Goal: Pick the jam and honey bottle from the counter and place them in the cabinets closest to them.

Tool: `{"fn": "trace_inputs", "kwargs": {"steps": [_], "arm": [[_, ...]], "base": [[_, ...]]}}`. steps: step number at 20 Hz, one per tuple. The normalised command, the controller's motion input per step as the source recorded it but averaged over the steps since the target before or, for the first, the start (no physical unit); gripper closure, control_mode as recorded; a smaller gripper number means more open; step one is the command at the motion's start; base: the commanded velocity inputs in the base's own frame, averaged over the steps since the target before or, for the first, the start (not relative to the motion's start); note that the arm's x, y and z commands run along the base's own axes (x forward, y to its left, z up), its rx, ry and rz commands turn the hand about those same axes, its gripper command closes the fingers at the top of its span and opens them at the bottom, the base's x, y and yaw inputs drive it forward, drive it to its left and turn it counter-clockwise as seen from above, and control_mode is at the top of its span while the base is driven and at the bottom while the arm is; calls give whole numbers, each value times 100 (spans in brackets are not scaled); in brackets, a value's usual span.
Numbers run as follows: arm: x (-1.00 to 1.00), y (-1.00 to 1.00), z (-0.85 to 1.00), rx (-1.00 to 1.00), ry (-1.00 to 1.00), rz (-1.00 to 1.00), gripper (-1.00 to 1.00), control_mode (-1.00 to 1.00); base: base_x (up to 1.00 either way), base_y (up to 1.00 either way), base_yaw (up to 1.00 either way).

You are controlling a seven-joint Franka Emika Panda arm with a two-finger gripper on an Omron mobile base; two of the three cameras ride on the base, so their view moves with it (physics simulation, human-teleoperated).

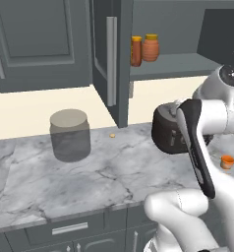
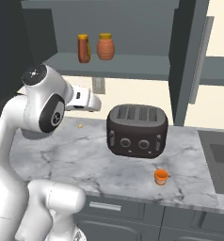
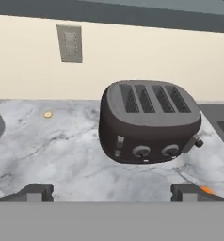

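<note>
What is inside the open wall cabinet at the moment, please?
On its shelf stand the honey bottle and a round orange pot. The door hides the rest.

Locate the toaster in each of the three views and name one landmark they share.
Left base view: the toaster sits at right of centre on the counter, partly behind the arm.
Right base view: the toaster stands at centre, behind the small orange cup.
Hand view: the toaster is at centre right, slots up, with the gripper open.
Shared landmark: the tiny yellow speck on the counter.
</note>
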Motion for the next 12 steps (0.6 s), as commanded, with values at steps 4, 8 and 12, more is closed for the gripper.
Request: {"fn": "trace_inputs", "kwargs": {"steps": [4,8,12], "arm": [[-28,-36,-69,-11,-5,4,-100,-100],[-6,-6,-34,-5,-5,3,-100,-100],[0,0,0,0,0,0,-100,-100]], "base": [[0,0,0],[0,0,0],[0,0,0]]}}
